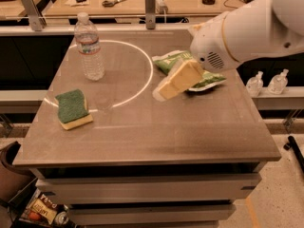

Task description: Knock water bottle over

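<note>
The water bottle (90,46) stands upright at the back left of the table (142,137). It is clear ribbed plastic with a white cap and a thin red-and-white label band. My gripper (161,92) hangs over the middle of the table, to the right of the bottle and well apart from it, with nothing seen in it. The white arm reaches in from the upper right.
A green-and-yellow sponge (72,109) lies at the left front. A green snack bag (209,77) lies behind my arm, partly hidden. A white arc is marked on the tabletop. Two small pump bottles (268,82) stand off the table at right. A rail runs along the back.
</note>
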Available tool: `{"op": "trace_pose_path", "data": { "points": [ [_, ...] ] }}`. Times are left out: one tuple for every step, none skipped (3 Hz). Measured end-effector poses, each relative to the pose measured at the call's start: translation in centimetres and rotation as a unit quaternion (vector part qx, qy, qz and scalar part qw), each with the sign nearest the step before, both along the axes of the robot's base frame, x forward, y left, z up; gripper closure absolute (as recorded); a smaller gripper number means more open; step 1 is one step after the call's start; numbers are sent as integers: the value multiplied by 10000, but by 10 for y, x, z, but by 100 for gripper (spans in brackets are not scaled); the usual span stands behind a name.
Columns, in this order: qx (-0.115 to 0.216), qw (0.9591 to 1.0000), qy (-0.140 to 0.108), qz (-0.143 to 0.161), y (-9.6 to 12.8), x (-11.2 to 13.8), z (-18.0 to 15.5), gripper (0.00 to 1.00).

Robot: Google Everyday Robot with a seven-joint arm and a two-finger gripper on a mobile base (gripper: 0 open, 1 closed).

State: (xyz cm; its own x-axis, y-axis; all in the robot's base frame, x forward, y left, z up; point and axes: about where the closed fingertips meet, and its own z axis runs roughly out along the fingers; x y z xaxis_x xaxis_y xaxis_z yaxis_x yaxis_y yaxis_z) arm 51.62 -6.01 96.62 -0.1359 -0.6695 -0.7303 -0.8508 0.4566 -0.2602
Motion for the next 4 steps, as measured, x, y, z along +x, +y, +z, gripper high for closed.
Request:
{"op": "trace_pose_path", "data": {
  "points": [
    [582, 9978, -320, 65, 37, 32, -4, 0],
    [1190, 9915, -517, -5, 69, 64, 0, 0],
    [1190, 9915, -517, -4, 69, 64, 0, 0],
    [1366, 9897, -399, 140, 102, 76, -10, 0]
  ]
}}
